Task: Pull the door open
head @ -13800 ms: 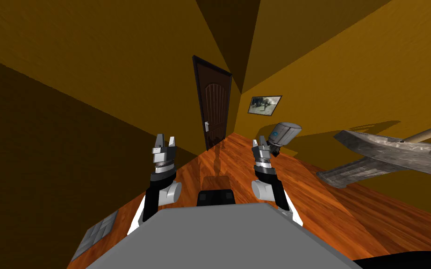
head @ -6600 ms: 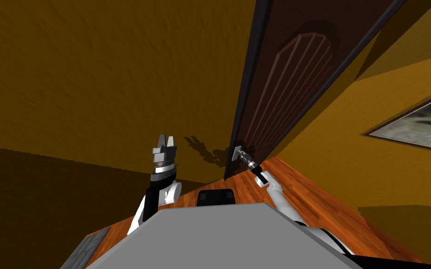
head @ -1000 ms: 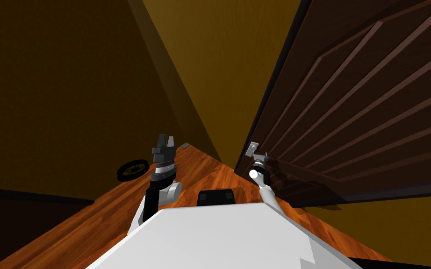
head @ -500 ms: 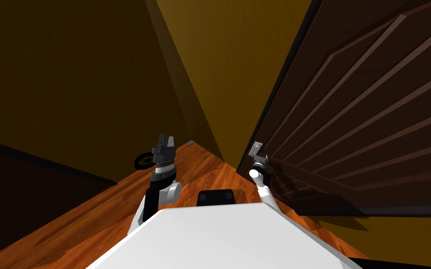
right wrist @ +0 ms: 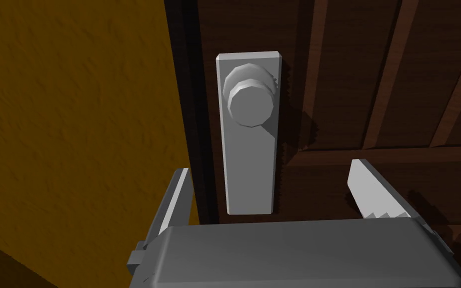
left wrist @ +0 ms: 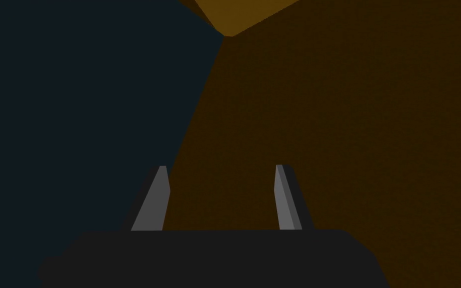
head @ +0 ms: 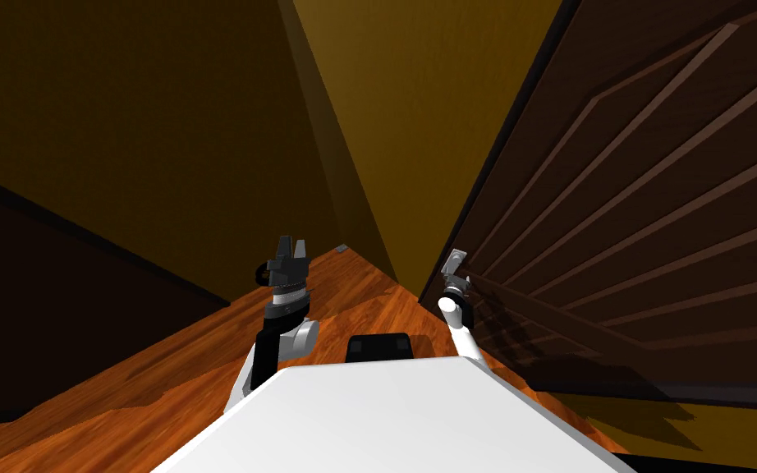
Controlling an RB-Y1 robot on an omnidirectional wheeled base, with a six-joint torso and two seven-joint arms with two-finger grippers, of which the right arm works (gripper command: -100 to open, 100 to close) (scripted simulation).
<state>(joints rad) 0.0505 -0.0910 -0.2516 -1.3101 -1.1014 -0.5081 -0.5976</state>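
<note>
The dark brown panelled door (head: pixel 648 205) takes up the right of the head view, its free edge running down to a grey handle plate (head: pixel 453 263). My right gripper (head: pixel 456 282) is right at that plate. In the right wrist view the plate (right wrist: pixel 251 165) carries a round grey knob (right wrist: pixel 248 102). My right gripper (right wrist: pixel 269 185) is open, with the plate's lower end between its fingers (right wrist: pixel 374 192) and the knob beyond the fingertips, untouched. My left gripper (head: pixel 291 249) is raised on the left, away from the door, and is open (left wrist: pixel 219 192).
Ochre walls (head: pixel 163 140) close in on the left and ahead, where a strip of wooden floor (head: pixel 344 287) runs between them and the door. A dark wheel-like thing (head: pixel 260 271) lies on the floor, mostly hidden behind my left gripper.
The whole head view has swung, so I have turned. The dark wheel is now mostly hidden behind my left gripper. My right gripper has stayed at the handle plate.
</note>
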